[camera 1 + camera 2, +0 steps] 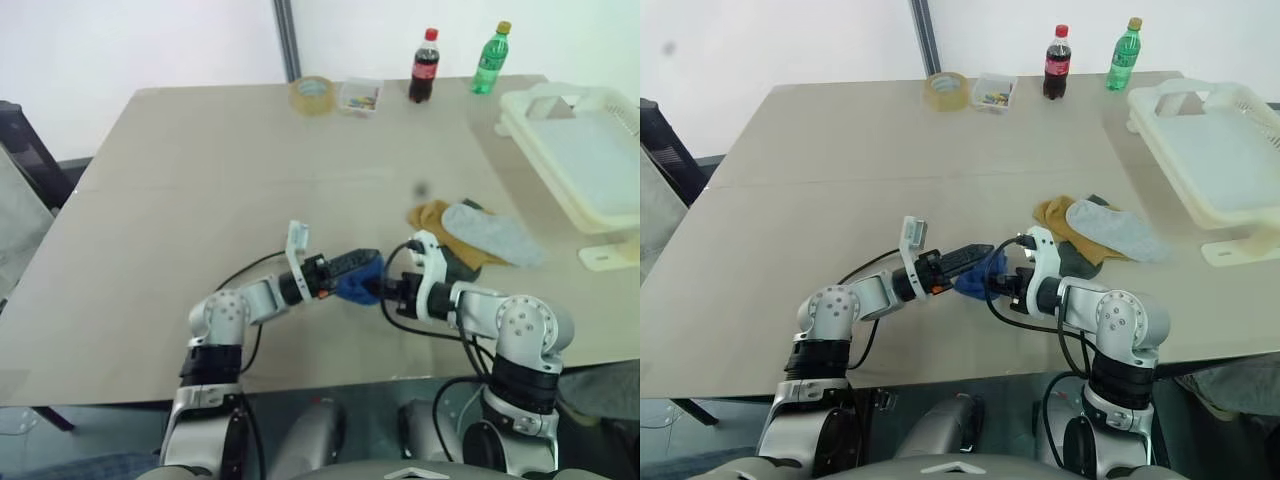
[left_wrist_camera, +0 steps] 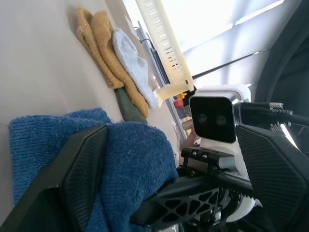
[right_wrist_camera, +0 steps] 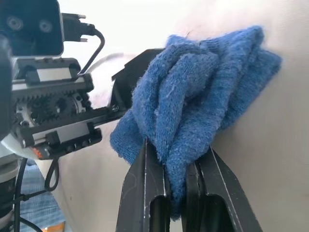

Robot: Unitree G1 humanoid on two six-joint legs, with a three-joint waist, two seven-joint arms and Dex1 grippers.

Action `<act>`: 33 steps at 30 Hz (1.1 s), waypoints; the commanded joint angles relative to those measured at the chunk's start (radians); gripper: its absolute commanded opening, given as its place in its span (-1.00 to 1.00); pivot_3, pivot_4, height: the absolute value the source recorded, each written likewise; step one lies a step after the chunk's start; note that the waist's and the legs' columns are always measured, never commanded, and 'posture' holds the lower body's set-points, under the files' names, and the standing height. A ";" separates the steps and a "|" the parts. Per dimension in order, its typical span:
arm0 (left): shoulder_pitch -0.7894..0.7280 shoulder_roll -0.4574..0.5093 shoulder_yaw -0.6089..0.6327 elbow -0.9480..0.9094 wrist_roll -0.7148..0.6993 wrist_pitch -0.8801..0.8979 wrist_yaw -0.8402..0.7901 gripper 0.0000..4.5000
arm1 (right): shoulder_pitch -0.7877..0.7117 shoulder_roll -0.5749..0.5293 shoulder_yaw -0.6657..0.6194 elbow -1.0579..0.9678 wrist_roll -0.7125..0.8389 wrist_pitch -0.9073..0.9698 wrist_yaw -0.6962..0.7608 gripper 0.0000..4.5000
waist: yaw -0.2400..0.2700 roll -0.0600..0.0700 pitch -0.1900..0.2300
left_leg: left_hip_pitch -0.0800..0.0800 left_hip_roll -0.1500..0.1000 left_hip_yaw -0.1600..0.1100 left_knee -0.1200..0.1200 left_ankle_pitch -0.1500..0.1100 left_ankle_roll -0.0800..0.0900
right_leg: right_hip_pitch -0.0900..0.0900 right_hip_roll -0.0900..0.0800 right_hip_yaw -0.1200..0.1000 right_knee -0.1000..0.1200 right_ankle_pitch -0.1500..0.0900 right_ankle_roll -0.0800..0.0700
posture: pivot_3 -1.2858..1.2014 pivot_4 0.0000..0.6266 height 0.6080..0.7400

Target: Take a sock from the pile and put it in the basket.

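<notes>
L gripper (image 1: 362, 272) pts level toward the R arm, fingers spread wide. I see the sock (image 1: 357, 284) bunched betw. them: in L wrist view blue fabric (image 2: 125, 169) bulges over one black finger (image 2: 72, 179), and the other finger sits on the far side of the bundle. No squeeze visible from this side, so I log L as released, just straddling the cloth.

Sock itself: royal blue, crumpled into a wad, sitting directly betw. the two grippers near the table's (image 1: 200, 180) front edge, apart from the pile (image 1: 470, 235).

R gripper (image 3: 181, 193) clenched on the sock. R wrist view shows both fingers pinched tight on a fold of blue fabric, the rest of the wad ballooning out past the tips toward the L gripper.

Pile, rel. to sock: further back and to the right. Mustard-yellow sock (image 1: 432, 218) at its near-left edge, pale grey-blue sock (image 1: 495, 232) lying over it, dark green-grey bit showing underneath.

Basket (image 1: 585, 165): beyond the pile at the table's right edge, well apart from the sock.
</notes>
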State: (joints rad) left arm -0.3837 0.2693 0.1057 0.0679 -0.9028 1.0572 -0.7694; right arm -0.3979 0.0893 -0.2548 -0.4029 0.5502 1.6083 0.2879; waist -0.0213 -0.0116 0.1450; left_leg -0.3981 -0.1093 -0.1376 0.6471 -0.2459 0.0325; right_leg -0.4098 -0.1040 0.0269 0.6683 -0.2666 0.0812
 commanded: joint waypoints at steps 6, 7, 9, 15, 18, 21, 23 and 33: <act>0.128 0.146 -0.192 -0.235 0.305 -0.451 -0.162 1.00 | -0.030 -0.185 0.006 -0.084 0.028 -0.023 0.031 -0.99 | 0.007 0.002 0.000 | 0.000 0.000 0.002 -0.001 0.000 0.000 | -0.001 0.000 0.002 0.000 0.000 0.000 | 0.03 -0.52 1.00; 0.139 0.142 -0.202 -0.232 0.356 -0.548 -0.171 1.00 | -0.034 -0.210 0.011 -0.090 0.031 -0.033 0.040 -0.99 | 0.008 0.002 0.001 | 0.000 0.000 0.002 -0.001 0.000 0.000 | -0.001 -0.001 0.002 0.000 0.000 0.000 | 0.03 -0.52 1.00; 0.149 0.123 -0.221 -0.215 0.434 -0.724 -0.192 1.00 | -0.043 -0.255 0.018 -0.090 0.036 -0.054 0.058 -0.99 | 0.009 0.002 0.001 | 0.000 0.000 0.003 -0.002 0.000 0.000 | -0.001 -0.001 0.002 -0.001 0.000 0.000 | 0.03 -0.52 1.00; 0.152 0.045 -0.253 -0.118 0.528 -0.963 -0.196 1.00 | -0.089 -0.347 0.016 -0.095 0.065 -0.058 0.098 -0.99 | 0.007 0.002 0.001 | -0.002 0.001 0.003 -0.005 0.000 0.000 | -0.001 -0.003 0.002 -0.005 0.000 0.000 | 0.03 -0.52 1.00; 0.130 -0.022 -0.245 -0.058 0.544 -1.026 -0.148 1.00 | -0.136 -0.466 0.002 -0.125 0.090 -0.040 0.139 -0.99 | 0.011 0.004 0.002 | -0.002 0.001 0.003 -0.004 0.000 0.000 | -0.001 -0.002 0.001 -0.004 0.000 0.000 | 0.03 -0.52 1.00; 0.111 -0.066 -0.255 -0.014 0.560 -1.103 -0.152 1.00 | -0.172 -0.569 -0.033 -0.123 0.113 -0.027 0.173 -0.99 | 0.012 0.004 0.002 | -0.003 -0.001 0.002 -0.003 0.000 0.001 | -0.001 -0.001 0.000 -0.005 0.000 0.000 | 0.03 -0.52 1.00; 0.088 -0.107 -0.253 0.019 0.574 -1.143 -0.123 1.00 | -0.193 -0.679 -0.050 -0.103 0.112 -0.049 0.204 -0.99 | 0.014 0.003 0.002 | -0.003 -0.001 0.002 -0.003 0.000 0.001 | -0.001 -0.001 0.000 -0.005 0.000 0.001 | 0.03 -0.52 1.00; -0.042 -0.226 -0.269 0.141 0.629 -1.253 -0.053 1.00 | -0.295 -1.094 0.014 0.214 -0.003 -0.314 0.333 -0.99 | 0.018 0.003 0.003 | -0.006 -0.001 0.002 0.002 -0.001 0.002 | 0.000 -0.001 -0.002 -0.005 0.001 0.003 | 0.03 -0.52 1.00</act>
State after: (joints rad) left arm -0.4027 0.0545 -0.1584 0.2053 -0.2852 -0.1643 -0.8349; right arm -0.6638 -0.9682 -0.2425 -0.2403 0.5804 1.3343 0.6116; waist -0.0032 -0.0091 0.1482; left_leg -0.4047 -0.1106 -0.1356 0.6494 -0.2465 0.0347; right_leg -0.4098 -0.1051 0.0251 0.6632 -0.2650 0.0842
